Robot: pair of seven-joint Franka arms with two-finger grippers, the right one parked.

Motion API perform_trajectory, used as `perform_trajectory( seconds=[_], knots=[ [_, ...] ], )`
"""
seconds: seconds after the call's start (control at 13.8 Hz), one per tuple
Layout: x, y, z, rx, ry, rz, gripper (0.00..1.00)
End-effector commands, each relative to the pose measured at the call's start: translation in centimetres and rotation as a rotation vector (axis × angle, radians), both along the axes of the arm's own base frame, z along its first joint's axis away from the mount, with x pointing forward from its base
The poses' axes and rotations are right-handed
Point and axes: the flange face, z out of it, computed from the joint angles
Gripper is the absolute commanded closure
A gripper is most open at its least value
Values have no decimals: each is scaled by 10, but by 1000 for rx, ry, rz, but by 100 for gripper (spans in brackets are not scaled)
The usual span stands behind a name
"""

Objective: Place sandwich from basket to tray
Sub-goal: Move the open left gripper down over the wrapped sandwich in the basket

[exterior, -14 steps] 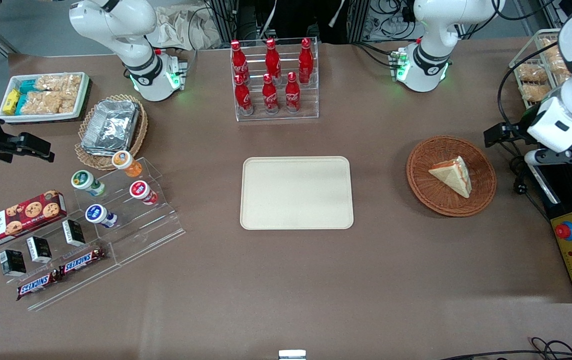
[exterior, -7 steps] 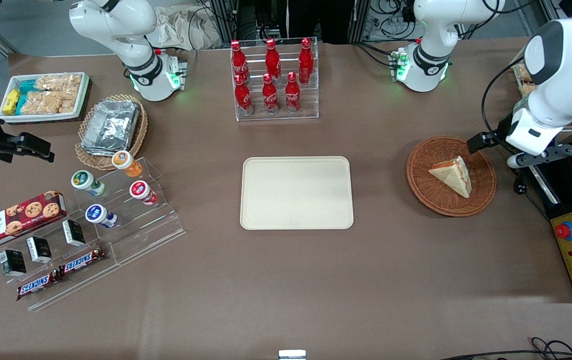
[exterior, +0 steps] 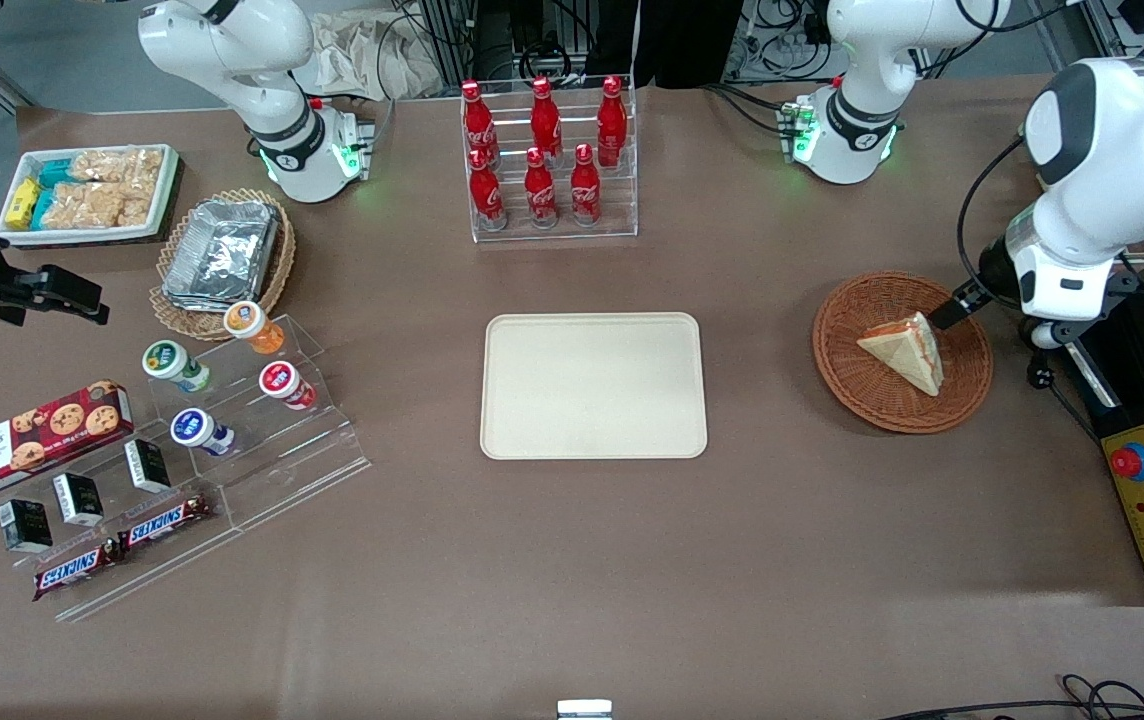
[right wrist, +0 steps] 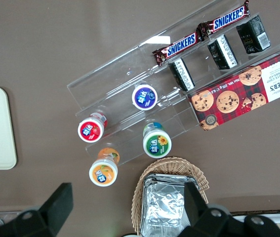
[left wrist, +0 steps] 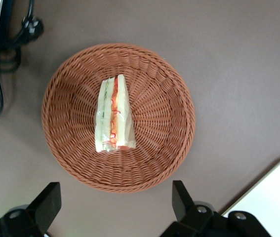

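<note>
Brown bench (exterior: 572,560) matte. Sandwich (left wrist: 113,114) lies in basket (left wrist: 169,123); tray (exterior: 593,385) mid-bench. End effector (left wrist: 115,205) above basket edge, fingers spread wide, seemingly holding nothing.

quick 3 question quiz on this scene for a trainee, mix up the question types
1. True or false: the sandwich lies in the basket.
2. The gripper is: A) shut on the sandwich, B) open above the basket, C) resting on the tray.
3. Fill in: the tray holds ____ items.

Key: 1 true. 2 B; both fingers show spread wide in the wrist view, with nothing between them. 3 no.
</note>
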Motion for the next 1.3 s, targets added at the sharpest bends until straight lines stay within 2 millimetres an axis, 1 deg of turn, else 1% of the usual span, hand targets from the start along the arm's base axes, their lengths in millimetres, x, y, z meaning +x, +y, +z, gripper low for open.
perform_trajectory(
  seconds=[0.0,0.07,0.22,0.43,0.65,0.79,1.01,1.08,1.23],
  knots=[
    [-2,-6,-21,8,3,136,0],
    [-5,-6,-30,10,1,165,0],
    [-13,-6,-56,18,3,222,0],
    [-28,-3,-98,20,-4,234,0],
    [-32,-3,-127,25,3,259,0],
    [-34,-2,-143,26,7,265,0],
    [-37,5,-158,31,31,288,0],
    [-37,10,-164,32,36,300,0],
    [-34,14,-176,31,33,311,0]
  ],
)
